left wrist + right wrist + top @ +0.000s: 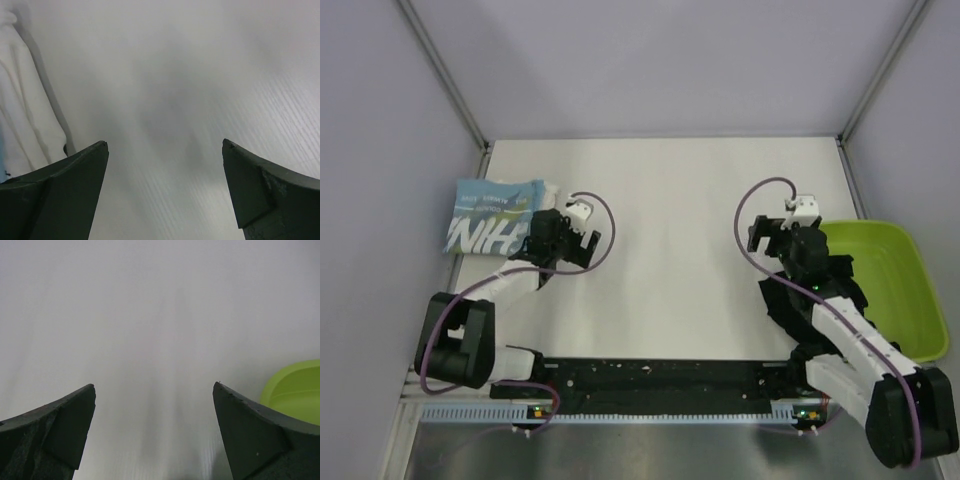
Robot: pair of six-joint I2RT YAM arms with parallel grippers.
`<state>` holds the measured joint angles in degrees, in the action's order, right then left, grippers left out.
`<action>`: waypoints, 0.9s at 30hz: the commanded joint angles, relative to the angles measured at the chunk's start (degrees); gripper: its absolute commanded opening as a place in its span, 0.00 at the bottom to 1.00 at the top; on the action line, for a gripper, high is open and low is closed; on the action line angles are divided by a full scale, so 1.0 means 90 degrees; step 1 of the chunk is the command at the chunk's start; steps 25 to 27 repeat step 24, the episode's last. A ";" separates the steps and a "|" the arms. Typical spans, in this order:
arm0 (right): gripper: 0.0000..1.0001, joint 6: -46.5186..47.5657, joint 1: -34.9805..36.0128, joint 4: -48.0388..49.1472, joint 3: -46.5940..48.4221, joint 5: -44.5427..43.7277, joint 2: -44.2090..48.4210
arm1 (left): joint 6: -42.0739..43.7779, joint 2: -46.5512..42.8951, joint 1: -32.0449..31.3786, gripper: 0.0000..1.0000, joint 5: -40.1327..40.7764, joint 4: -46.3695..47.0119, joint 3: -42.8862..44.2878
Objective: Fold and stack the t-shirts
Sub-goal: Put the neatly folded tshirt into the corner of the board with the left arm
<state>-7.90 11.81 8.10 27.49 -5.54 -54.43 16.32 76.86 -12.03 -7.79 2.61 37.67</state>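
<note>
The lime-green bin (pixel 905 300) sits at the right edge of the worktop (pixel 680 200). Far across from it, at the opposite edge, lies the light blue t-shirt (pixel 490 212), folded into a compact rectangle with large white lettering facing up. A bit of white t-shirt (pixel 25 100) shows at that shirt's bin-facing side, rumpled rather than flat. The left hand (pixel 164 142) hovers just on the bin side of this white cloth, its fingers spread wide with only bare worktop between them, gripping nothing. The right hand (pixel 154 385) is just beside the bin, on the side facing the blue shirt. It is also spread open and empty, with the bin's rim showing past one finger. A black t-shirt (pixel 778 305) seems to lie crumpled under the right arm, against the bin's near wall, though it is hard to separate from the arm's dark parts.
</note>
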 commanded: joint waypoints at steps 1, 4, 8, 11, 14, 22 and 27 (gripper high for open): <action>0.99 0.0351 -0.0014 0.3411 -0.1371 -0.1179 0.0257 | -0.0358 -0.0074 0.0048 0.99 0.0250 0.2363 -0.0805; 0.99 0.0516 -0.0024 0.4984 -0.2280 -0.1668 -0.0093 | -0.0241 -0.0005 0.0048 0.99 0.0153 0.3087 -0.1099; 0.99 0.0839 -0.0014 0.5388 -0.2224 -0.1670 -0.0230 | -0.0163 -0.0054 0.0067 0.99 -0.0120 0.3820 -0.1373; 0.99 0.1073 -0.0024 0.5048 -0.2019 -0.1426 -0.0309 | -0.0065 0.0112 0.0067 0.99 -0.0014 0.4250 -0.1442; 0.99 0.1102 -0.0023 0.5155 -0.2097 -0.1416 -0.0280 | -0.0114 0.0073 0.0077 0.99 0.0016 0.4192 -0.1451; 0.99 0.1181 -0.0023 0.4979 -0.2185 -0.1670 -0.0377 | -0.0084 0.0073 0.0077 0.99 -0.0023 0.4212 -0.1471; 0.99 0.1190 -0.0024 0.5018 -0.2185 -0.1660 -0.0416 | -0.0084 0.0083 0.0077 0.99 -0.0013 0.4212 -0.1451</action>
